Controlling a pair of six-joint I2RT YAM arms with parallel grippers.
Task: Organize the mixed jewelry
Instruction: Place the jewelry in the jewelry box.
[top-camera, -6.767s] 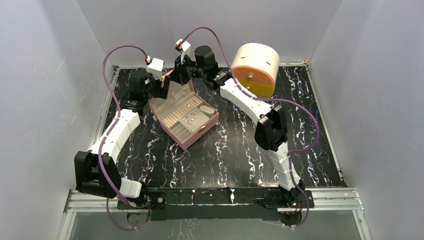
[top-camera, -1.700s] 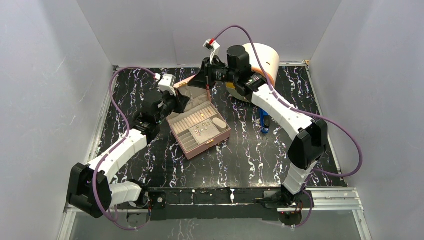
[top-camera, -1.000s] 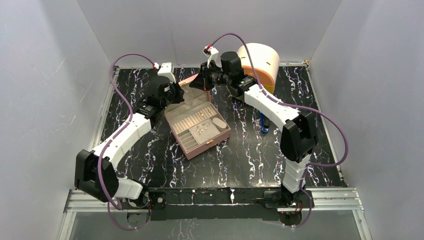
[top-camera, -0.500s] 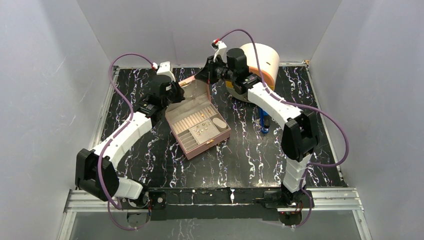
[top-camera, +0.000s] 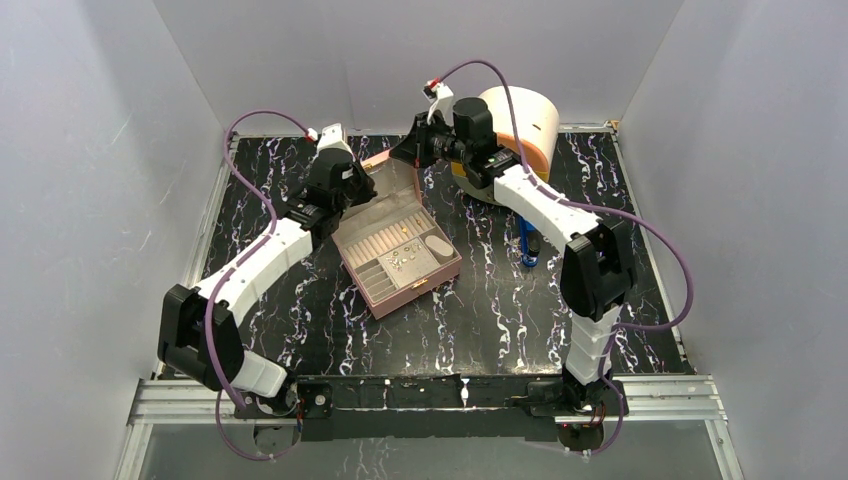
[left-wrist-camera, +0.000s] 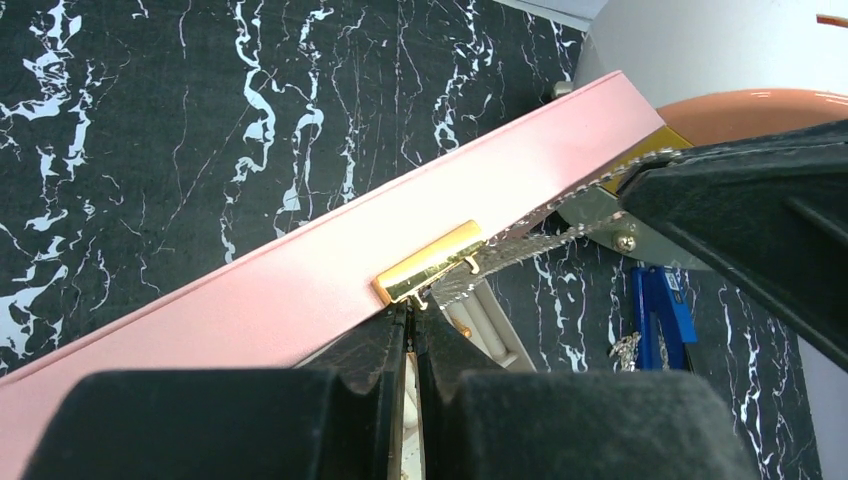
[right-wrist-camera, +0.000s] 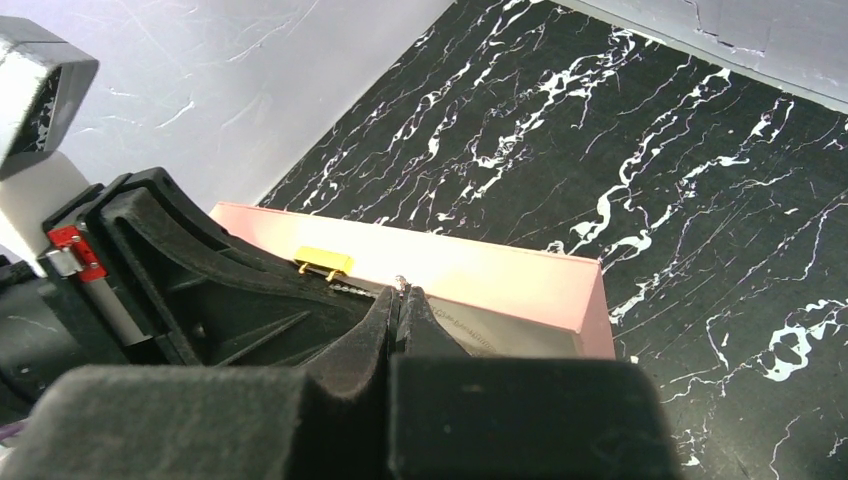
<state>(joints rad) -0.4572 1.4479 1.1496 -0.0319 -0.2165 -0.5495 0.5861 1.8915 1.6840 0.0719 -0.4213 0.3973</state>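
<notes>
- Mixed jewelry (top-camera: 402, 257) is lying in the pink box (top-camera: 435, 283): tiny, probably light and slippery.
- Left gripper (left-wrist-camera: 411, 318) and right gripper (right-wrist-camera: 401, 293) are each pinching one fine chain (left-wrist-camera: 525, 238), likely limp and best held at two points.

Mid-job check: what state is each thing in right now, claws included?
Left claw: shut on the chain.
Right claw: shut on the chain too.
Chain: strung between the claws, above the box.
Jewelry box: open, lid raised.
Mixed jewelry: lying in the box's compartments.
Blue object: lying on the table, apart from both claws.
</notes>
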